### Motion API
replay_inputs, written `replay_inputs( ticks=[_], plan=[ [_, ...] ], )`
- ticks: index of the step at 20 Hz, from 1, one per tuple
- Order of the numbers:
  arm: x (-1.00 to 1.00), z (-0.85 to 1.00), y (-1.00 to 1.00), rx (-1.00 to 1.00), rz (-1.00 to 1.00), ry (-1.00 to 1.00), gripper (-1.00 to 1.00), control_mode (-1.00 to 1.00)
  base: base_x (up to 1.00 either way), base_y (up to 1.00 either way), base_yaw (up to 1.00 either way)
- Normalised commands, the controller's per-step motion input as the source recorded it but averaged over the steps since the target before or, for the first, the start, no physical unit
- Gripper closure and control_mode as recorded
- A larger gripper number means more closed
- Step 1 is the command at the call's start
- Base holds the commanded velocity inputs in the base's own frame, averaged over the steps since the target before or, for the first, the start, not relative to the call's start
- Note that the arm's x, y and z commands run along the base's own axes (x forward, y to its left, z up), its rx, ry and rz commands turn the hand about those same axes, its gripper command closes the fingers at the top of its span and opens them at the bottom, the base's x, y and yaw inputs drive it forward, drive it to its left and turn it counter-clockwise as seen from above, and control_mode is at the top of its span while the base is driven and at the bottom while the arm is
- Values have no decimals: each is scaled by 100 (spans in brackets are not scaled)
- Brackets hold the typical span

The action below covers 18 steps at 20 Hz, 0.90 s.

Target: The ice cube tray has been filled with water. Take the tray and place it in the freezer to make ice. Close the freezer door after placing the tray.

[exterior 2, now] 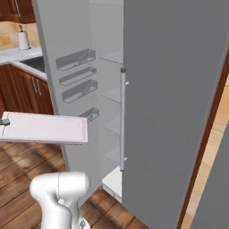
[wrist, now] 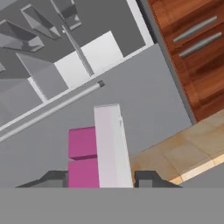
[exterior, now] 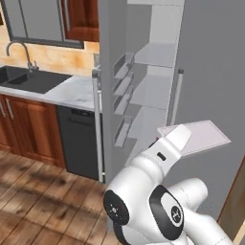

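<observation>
Two dark fingertips [wrist: 52, 178] stood either side of the ice cube tray [wrist: 111, 146] in the hand view, and the tool [wrist: 101, 179] was clamped on its near end, holding the pale slab up in the air. From the left base camera the tray [exterior: 198, 136] jutted out flat past the white arm [exterior: 162, 158], in front of the closed right-hand door [exterior: 210, 72] of the refrigerator. From the right base camera the tray [exterior 2: 44, 127] hung level above the wooden floor [exterior 2: 27, 165], out in front of the freezer [exterior 2: 109, 89] opening and not yet inside it. Wide open stood the freezer door [exterior: 107, 72], its inner bins [exterior: 123, 86] facing the pale shelves [exterior: 153, 55], its long silver handle [exterior: 97, 124] running down the outer edge. Off to the left sat the black dishwasher front [exterior: 79, 141] under a marble worktop [exterior: 72, 91], with a sink [exterior: 28, 79] and curved faucet [exterior: 19, 52] beyond it. Something magenta [wrist: 83, 155] showed beside the tray in the hand view; what it was, nobody could tell.
</observation>
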Motion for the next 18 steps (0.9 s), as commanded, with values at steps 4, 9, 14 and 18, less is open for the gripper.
replay_inputs(
  ticks=[4, 9, 14, 18],
  plan=[
    [0, 0, 0, 0, 0, 0, 100, 100, 50, -34, 14],
    [0, 0, 0, 0, 0, 0, 100, 100, 53, -1, 11],
    [0, 0, 0, 0, 0, 0, 100, 100, 47, 29, 10],
    [0, 0, 0, 0, 0, 0, 100, 100, 50, 55, 6]
  ],
)
